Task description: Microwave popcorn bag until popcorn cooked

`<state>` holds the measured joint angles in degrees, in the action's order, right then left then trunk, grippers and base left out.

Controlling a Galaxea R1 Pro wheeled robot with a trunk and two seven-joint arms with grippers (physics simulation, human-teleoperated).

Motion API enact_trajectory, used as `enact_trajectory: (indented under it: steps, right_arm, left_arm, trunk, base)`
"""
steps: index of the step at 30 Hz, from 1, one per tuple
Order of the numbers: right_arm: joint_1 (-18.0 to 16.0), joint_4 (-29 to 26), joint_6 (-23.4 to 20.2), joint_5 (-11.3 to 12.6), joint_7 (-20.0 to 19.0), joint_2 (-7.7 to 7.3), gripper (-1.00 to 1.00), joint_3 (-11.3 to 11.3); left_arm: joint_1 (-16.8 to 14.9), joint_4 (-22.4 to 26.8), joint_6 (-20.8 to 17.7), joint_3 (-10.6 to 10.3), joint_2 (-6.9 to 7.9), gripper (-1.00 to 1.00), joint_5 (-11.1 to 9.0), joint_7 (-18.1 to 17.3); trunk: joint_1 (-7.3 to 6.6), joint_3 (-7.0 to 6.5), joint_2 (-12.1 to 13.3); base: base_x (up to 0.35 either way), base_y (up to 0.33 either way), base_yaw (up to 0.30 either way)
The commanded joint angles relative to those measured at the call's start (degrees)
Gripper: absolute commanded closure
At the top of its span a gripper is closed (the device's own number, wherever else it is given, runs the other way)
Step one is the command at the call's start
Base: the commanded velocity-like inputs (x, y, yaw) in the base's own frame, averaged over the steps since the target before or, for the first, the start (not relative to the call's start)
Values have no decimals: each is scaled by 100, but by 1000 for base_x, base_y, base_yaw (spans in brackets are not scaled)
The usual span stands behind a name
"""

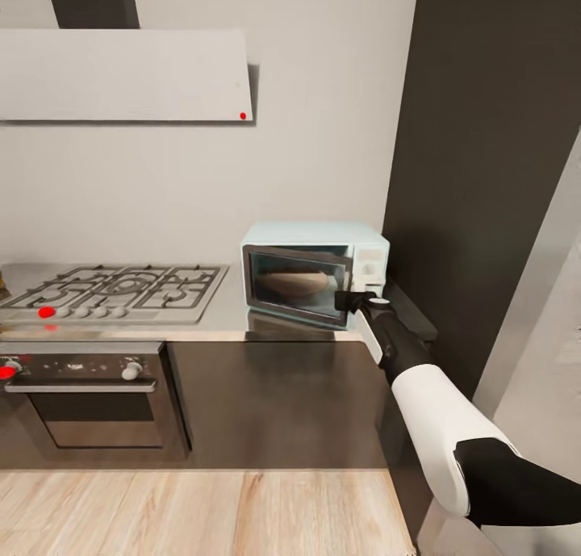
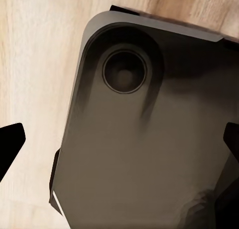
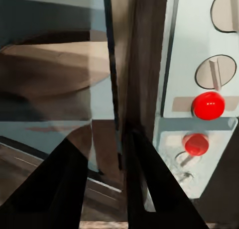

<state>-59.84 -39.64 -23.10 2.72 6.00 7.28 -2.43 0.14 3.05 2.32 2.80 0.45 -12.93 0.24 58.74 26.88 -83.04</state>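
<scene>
Item: my right tool (image 3: pixel 107 184), fingers slightly spread astride microwave (image 1: pixel 316 272) door edge on worktop (image 1: pixel 234 318). Popcorn bag (image 1: pixel 297 283) inside. Risk: fingers slipping off, door left ajar, no heating.

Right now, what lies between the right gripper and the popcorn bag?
The microwave door: in the head view, the right gripper sits at its edge, the popcorn bag behind its glass.

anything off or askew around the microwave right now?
Only the microwave door: it stands slightly ajar, its right edge swung out from the body, with the right tool at that edge. A tan shape sits inside. Nothing looks spilled or damaged.
</scene>
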Motion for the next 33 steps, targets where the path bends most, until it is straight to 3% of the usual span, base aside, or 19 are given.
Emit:
enact_trajectory:
  steps: [1, 9, 10, 23, 24, 33]
  right_arm:
    - [-1, 27, -46, -4, 79, -15, 100, -3]
    - [-1, 27, -46, 616, -108, -16, 100, -3]
    - [-1, 27, -46, -550, 86, -16, 100, -3]
    - [-1, 27, -65, -544, 51, -23, 100, -3]
    - [-1, 27, -70, -544, 49, -24, -100, -3]
    - [-1, 27, -100, -553, 8, -32, -100, -10]
  left_arm:
    - [4, 11, 5, 28, -1, -100, -7, 2]
    - [5, 11, 5, 28, -1, -100, -7, 2]
    - [4, 11, 5, 28, -1, -100, -7, 2]
    - [4, 11, 5, 28, -1, -100, -7, 2]
    - [4, 11, 5, 28, -1, -100, -7, 2]
    - [4, 11, 5, 28, -1, -100, -7, 2]
  trunk:
    - [-2, 7, -3]
    - [-2, 7, -3]
    - [-2, 7, -3]
    - [-2, 7, -3]
    - [-2, 7, -3]
    - [-2, 7, -3]
  base:
    - [-182, 0, 0]
    - [-151, 0, 0]
    - [-73, 0, 0]
    - [-5, 0, 0]
    - [0, 0, 0]
    - [0, 0, 0]
